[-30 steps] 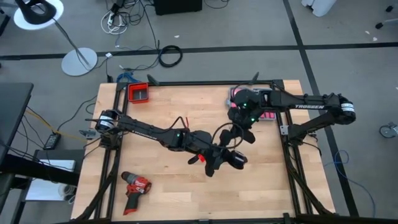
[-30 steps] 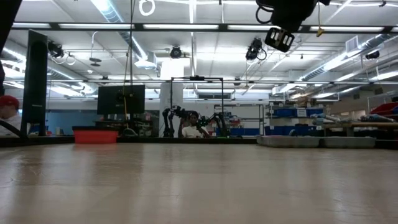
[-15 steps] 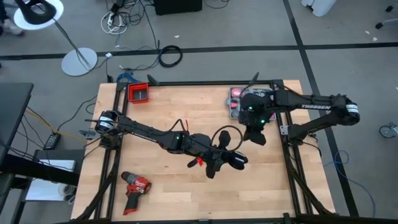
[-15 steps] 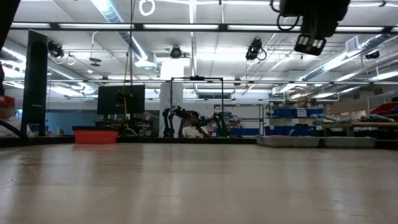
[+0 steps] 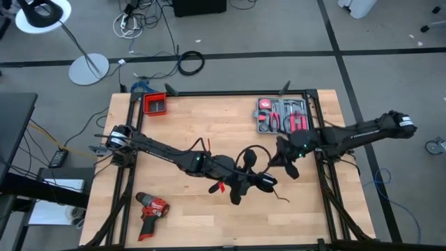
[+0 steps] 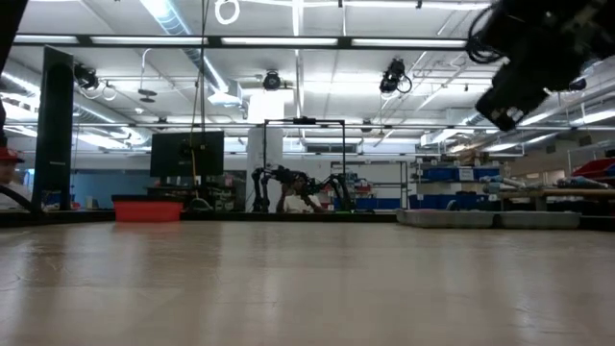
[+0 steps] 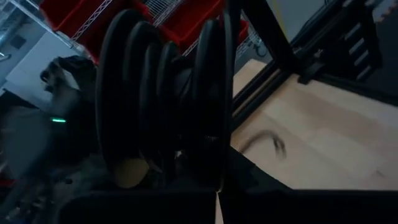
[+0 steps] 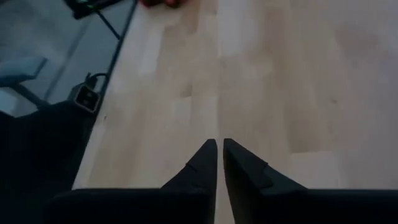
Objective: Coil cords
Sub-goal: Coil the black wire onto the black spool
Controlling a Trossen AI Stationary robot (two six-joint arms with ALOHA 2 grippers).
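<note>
Over the middle of the desk (image 5: 181, 118), the left gripper (image 5: 249, 180) was clamped on the coiled cord (image 7: 168, 99), while the right gripper (image 8: 217, 152) hovered nearby, fingers nearly together, holding nothing.

Coiled cord (image 7: 161, 106) hides left gripper's fingers; cord's plug end too small.

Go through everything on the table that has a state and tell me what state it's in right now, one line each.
cord: wound in several loops, held above the table.
left gripper: shut on the cord, mid-table.
right gripper: fingers nearly together, holding nothing, over the table near the left gripper.
tool case: open, tools showing.
red drill: lying on its side, untouched.
red bin: upright at the back-left corner.
</note>
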